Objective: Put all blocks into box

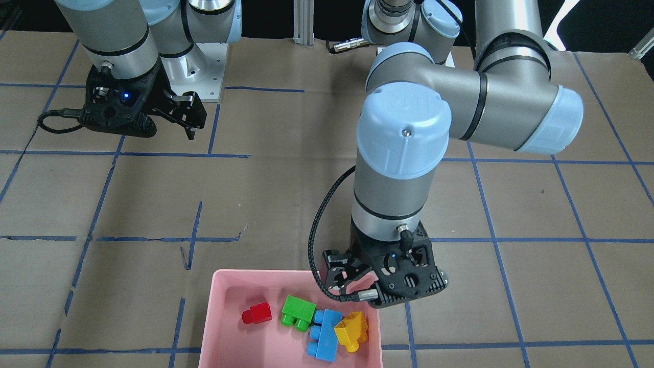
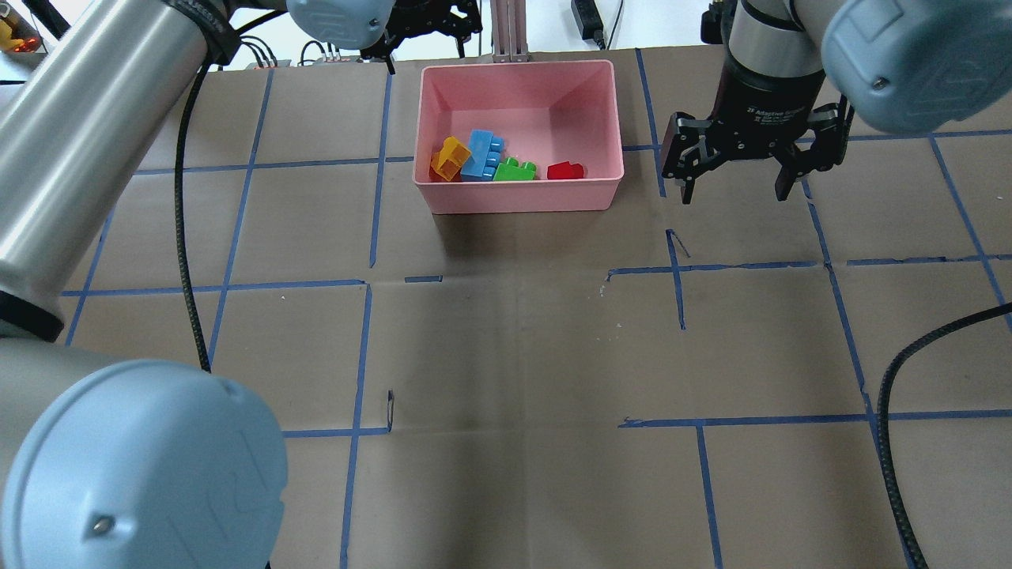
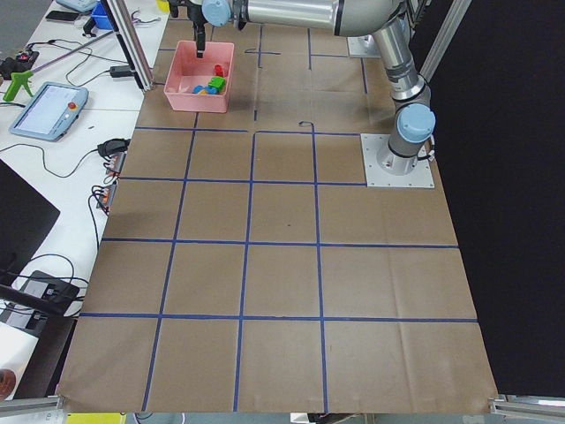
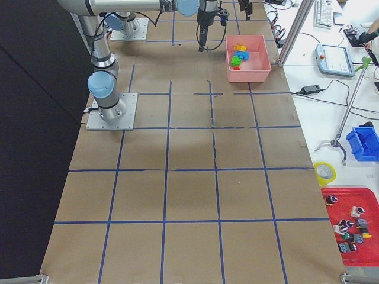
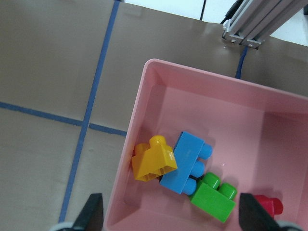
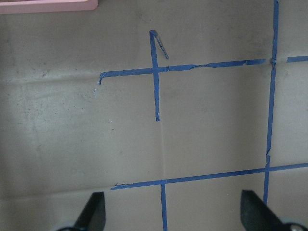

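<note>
The pink box (image 1: 218, 312) holds all the blocks: the red one (image 1: 257, 313), the green one (image 1: 297, 312), the light-blue one (image 1: 324, 336) and the yellow one (image 1: 352, 330), which leans on the blue. In the left wrist view the yellow (image 5: 154, 160), blue (image 5: 186, 161), green (image 5: 214, 196) and red (image 5: 267, 206) blocks lie along the box's (image 5: 129, 185) near wall. My left gripper (image 1: 352, 273) hangs open and empty above the box's corner near the yellow block. My right gripper (image 2: 735, 194) is open and empty above bare table, beside the box (image 2: 514, 199).
Brown paper with blue tape lines (image 2: 678, 269) covers the table. An aluminium post (image 2: 508, 32) stands just behind the box. A black cable (image 1: 314, 245) loops from my left wrist over the box's rim. Benches with tools flank the table's far side (image 4: 334, 56).
</note>
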Motion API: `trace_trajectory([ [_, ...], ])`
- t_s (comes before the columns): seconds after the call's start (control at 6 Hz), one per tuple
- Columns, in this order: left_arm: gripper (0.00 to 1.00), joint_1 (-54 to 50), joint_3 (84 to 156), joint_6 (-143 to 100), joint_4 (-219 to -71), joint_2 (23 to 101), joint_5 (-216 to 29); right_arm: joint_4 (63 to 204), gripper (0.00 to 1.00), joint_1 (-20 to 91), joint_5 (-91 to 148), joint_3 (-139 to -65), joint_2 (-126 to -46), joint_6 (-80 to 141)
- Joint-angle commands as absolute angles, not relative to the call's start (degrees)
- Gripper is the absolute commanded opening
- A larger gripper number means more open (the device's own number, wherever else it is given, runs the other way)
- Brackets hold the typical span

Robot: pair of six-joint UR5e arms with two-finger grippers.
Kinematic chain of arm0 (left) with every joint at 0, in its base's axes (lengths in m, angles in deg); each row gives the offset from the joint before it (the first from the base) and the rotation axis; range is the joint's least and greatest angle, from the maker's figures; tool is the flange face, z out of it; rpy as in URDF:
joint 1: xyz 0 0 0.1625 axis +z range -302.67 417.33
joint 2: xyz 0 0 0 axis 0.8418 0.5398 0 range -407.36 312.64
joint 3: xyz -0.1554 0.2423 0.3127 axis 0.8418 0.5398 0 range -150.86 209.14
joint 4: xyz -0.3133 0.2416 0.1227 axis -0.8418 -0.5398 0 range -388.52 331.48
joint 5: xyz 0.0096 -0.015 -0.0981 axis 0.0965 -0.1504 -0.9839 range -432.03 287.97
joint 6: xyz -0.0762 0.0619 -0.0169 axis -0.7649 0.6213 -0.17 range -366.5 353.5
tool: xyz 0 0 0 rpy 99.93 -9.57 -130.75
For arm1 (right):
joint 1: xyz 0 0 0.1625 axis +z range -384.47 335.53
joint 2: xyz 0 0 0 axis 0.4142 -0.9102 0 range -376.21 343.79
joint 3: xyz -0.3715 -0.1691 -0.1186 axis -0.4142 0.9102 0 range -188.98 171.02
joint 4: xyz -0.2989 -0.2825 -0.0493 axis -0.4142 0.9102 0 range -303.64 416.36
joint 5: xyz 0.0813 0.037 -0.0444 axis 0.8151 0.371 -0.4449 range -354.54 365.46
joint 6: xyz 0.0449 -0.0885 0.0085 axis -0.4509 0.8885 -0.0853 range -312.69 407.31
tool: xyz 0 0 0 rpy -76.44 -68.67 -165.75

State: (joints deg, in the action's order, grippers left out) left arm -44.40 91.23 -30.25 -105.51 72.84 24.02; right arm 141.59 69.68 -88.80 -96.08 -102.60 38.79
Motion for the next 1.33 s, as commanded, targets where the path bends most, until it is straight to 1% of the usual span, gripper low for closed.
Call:
trace_trajectory([
  [0.0,0.99,-42.7,103.69,-14.28,-106.04,61.68,26.66,141.79,1.0,69.66,-88.75,-96.08,-102.52,38.79],
  [0.33,0.99,-37.69,114.25,-5.56,-106.13,51.21,24.22,143.44,1.0,69.66,-88.75,-96.08,-102.69,38.79],
  [0.5,0.99,-37.85,117.09,-5.45,-106.13,48.99,21.08,144.07,1.0,69.75,-88.84,-96.08,-102.78,38.79],
  [1.17,1.0,-39.25,117.81,-11.77,-106.39,49.84,20.96,144.25,1.0,69.75,-88.75,-96.08,-102.6,38.79],
])
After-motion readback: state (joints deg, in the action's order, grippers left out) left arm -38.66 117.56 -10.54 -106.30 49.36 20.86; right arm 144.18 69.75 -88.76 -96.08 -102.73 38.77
